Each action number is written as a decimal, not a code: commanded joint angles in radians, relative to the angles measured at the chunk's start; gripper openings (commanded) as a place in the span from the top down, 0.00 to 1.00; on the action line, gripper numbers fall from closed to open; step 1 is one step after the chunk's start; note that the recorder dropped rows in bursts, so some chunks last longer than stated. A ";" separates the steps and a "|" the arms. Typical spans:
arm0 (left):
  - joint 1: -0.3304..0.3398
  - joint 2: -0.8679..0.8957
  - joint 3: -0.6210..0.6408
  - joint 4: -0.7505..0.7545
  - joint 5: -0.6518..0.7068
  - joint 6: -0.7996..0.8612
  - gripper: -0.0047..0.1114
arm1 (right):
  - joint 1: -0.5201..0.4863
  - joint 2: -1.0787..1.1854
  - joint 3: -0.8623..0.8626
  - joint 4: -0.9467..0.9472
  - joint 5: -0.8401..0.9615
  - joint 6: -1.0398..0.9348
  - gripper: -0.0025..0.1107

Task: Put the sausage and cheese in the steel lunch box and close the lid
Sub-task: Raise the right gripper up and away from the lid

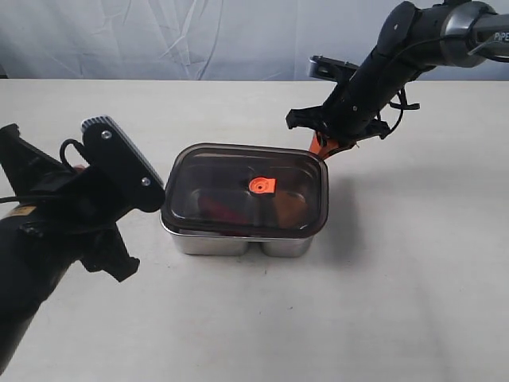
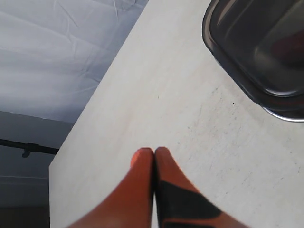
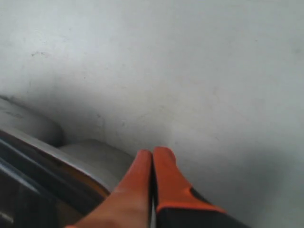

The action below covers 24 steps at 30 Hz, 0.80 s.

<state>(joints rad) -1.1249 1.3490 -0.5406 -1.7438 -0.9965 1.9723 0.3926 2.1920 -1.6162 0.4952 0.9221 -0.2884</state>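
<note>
The steel lunch box [image 1: 238, 241] stands mid-table with the dark smoky lid [image 1: 231, 171] lying on top, its orange valve tab [image 1: 261, 185] at the centre. Through the lid a dim reddish shape, the sausage [image 1: 216, 204], shows on the left side and a dull orange shape, the cheese [image 1: 290, 207], on the right. My right gripper [image 1: 322, 147] [image 3: 152, 153] is shut and empty, its tips by the lid's far right corner. My left gripper [image 2: 154, 151] is shut and empty over bare table left of the box; in the exterior view its fingers are hidden behind the arm.
The left arm's black body [image 1: 71, 207] lies close to the box's left side. The lid's corner [image 2: 256, 52] and steel rim [image 2: 285, 115] appear in the left wrist view, the box's corner [image 3: 90, 154] in the right wrist view. A grey backdrop [image 1: 199, 36] hangs behind the table.
</note>
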 commanded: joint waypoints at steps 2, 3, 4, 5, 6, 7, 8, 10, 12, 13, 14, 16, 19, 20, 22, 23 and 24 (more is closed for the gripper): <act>0.006 -0.009 0.002 -0.001 0.016 -0.011 0.96 | 0.005 -0.003 -0.005 -0.026 0.007 0.003 0.98; 0.006 -0.009 0.002 -0.001 0.016 -0.011 0.96 | 0.005 -0.003 -0.007 -0.040 -0.004 0.006 0.98; 0.006 -0.009 0.002 -0.001 0.016 -0.011 0.96 | 0.005 -0.006 -0.009 -0.056 -0.015 0.017 0.98; 0.006 -0.009 0.002 -0.001 0.016 -0.011 0.96 | 0.003 -0.007 -0.014 -0.080 -0.027 0.038 0.98; 0.006 -0.009 0.002 -0.001 0.017 -0.011 0.96 | 0.003 -0.011 -0.016 -0.104 -0.036 0.057 0.98; 0.006 -0.009 0.002 -0.001 0.017 -0.011 0.96 | 0.003 -0.020 -0.021 -0.132 -0.045 0.080 0.98; 0.006 -0.009 0.002 -0.001 0.019 -0.009 0.96 | 0.003 -0.028 -0.025 -0.158 -0.053 0.102 0.98; 0.006 -0.009 0.002 -0.001 0.023 -0.007 0.96 | 0.003 -0.052 -0.027 -0.173 -0.068 0.119 0.98; 0.006 -0.009 0.002 0.006 0.028 -0.007 0.96 | 0.003 -0.075 -0.027 -0.173 -0.073 0.121 0.98; 0.006 -0.009 0.002 0.016 0.030 -0.007 0.96 | 0.003 -0.086 -0.027 -0.173 -0.071 0.121 0.98; 0.006 -0.009 0.002 0.031 0.031 -0.007 0.96 | 0.003 -0.099 -0.027 -0.173 -0.066 0.121 0.98; 0.013 -0.009 0.002 0.080 0.031 -0.007 0.96 | 0.005 -0.120 -0.027 -0.173 -0.049 0.121 0.98; 0.046 -0.009 0.002 0.164 0.034 -0.021 0.96 | 0.014 -0.149 -0.027 -0.159 0.000 0.121 0.98; 0.066 -0.009 0.002 0.195 0.037 -0.057 0.96 | 0.021 -0.154 -0.027 -0.147 0.023 0.104 0.98; 0.114 -0.009 0.002 0.277 0.079 -0.142 0.96 | 0.049 -0.164 -0.027 -0.137 0.055 0.069 0.98; 0.148 -0.009 0.002 0.333 0.131 -0.187 0.96 | 0.068 -0.169 -0.027 -0.133 0.072 0.056 0.98; 0.184 -0.009 0.002 0.378 0.184 -0.210 0.96 | 0.084 -0.171 -0.027 -0.131 0.079 0.052 0.98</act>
<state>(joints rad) -1.0101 1.3490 -0.5406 -1.4951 -0.9147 1.8613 0.4347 2.0410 -1.6374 0.3455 0.9591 -0.2024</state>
